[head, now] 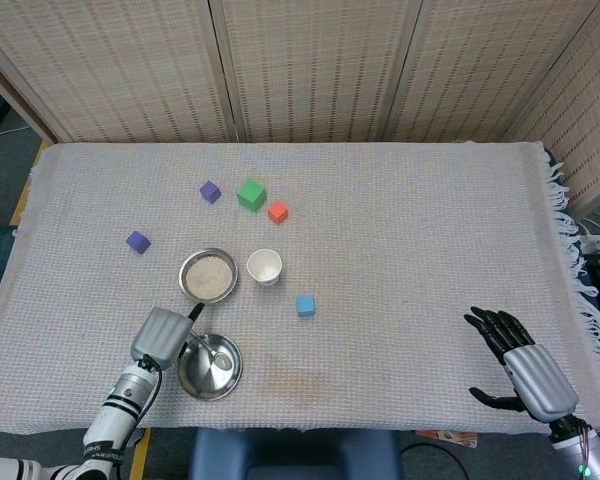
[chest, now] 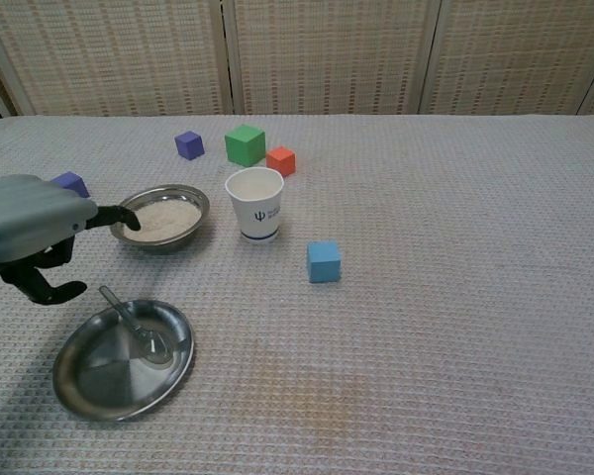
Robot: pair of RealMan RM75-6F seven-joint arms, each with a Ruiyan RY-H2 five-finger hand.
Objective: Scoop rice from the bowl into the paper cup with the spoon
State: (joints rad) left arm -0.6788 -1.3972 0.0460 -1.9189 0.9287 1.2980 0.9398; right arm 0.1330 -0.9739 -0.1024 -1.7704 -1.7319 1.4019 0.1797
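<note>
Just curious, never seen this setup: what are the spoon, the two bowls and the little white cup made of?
Spoon: apparently clear plastic. Empty dish and rice bowl: apparently polished metal, shiny grey and reflective. Cup: likely matte white paper with a printed logo.

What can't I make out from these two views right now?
- Right robot hand: outside the chest view; the head view shows its back only, palm side hidden.
- Paper cup: any rice inside is too small and pale to tell in either view.
- Left robot hand: its own back hides the palm in both views.
</note>
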